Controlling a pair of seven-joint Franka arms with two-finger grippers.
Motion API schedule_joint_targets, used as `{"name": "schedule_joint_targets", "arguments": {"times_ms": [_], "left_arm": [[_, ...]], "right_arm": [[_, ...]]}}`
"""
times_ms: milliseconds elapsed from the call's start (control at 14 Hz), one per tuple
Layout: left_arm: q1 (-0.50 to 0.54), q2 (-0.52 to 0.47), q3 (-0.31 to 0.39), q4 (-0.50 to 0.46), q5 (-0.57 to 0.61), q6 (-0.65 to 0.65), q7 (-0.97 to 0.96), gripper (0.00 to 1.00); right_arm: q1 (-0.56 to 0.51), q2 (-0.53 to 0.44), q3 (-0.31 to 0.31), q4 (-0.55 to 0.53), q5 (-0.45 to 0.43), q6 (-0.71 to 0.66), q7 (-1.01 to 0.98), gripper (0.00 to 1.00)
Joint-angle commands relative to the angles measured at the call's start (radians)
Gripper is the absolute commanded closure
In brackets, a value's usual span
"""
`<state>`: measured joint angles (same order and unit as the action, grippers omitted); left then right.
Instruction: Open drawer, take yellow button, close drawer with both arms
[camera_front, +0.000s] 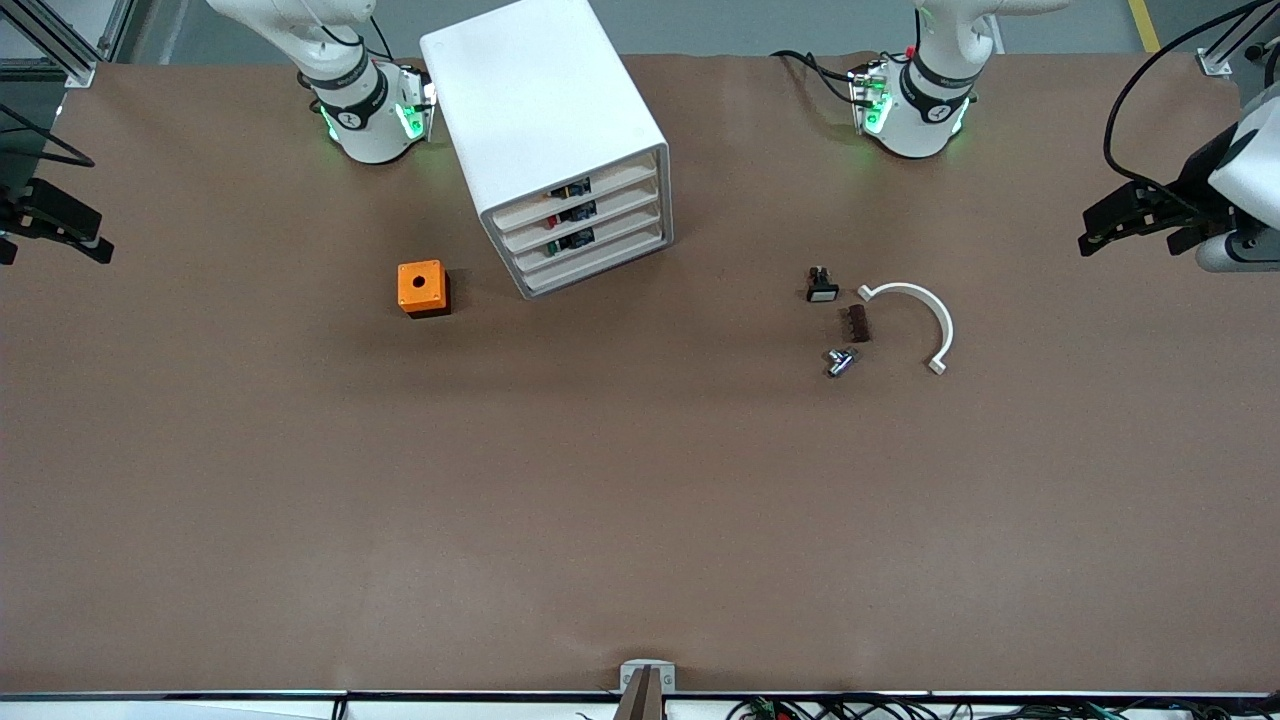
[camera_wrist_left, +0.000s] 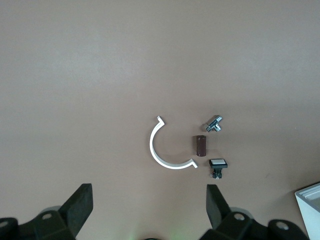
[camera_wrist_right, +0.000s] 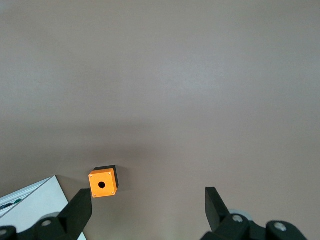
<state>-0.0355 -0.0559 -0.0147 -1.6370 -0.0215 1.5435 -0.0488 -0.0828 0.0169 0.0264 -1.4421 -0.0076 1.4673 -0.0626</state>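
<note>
The white cabinet (camera_front: 540, 100) stands near the right arm's base with all of its stacked fronts pushed in. The drawer (camera_front: 600, 187) is the top front, and it is shut. A small orange-yellow and black part, the button (camera_front: 570, 188), shows through that front. My left gripper (camera_front: 1088, 230) hangs open and empty in the air at the left arm's end of the table. Its wrist view shows its fingers wide apart (camera_wrist_left: 148, 200). My right gripper (camera_front: 52, 245) hangs open and empty at the right arm's end, its fingers also spread (camera_wrist_right: 148, 200).
An orange box with a round hole (camera_front: 423, 288) (camera_wrist_right: 103, 183) sits beside the cabinet. Toward the left arm's end lie a black button with a white square cap (camera_front: 821, 285) (camera_wrist_left: 217, 165), a brown block (camera_front: 857, 323), a metal fitting (camera_front: 840, 361) and a white curved clip (camera_front: 925, 305).
</note>
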Motion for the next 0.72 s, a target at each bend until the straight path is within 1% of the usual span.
{"name": "schedule_joint_targets", "arguments": {"times_ms": [0,358,645], "left_arm": [[-0.001,0.010,0.001,0.023,0.017,-0.013,0.001,0.00],[0.003,0.014,0.004,0.025,0.011,-0.014,0.006,0.00],[0.005,0.060,0.004,0.023,0.018,-0.019,-0.003,0.00]], "right_arm": [[-0.017,0.006,0.014,0.016,-0.003,-0.012,0.013,0.00],[-0.018,0.006,0.014,0.014,-0.003,-0.012,0.013,0.00],[-0.018,0.006,0.014,0.014,-0.003,-0.012,0.012,0.00]]}}
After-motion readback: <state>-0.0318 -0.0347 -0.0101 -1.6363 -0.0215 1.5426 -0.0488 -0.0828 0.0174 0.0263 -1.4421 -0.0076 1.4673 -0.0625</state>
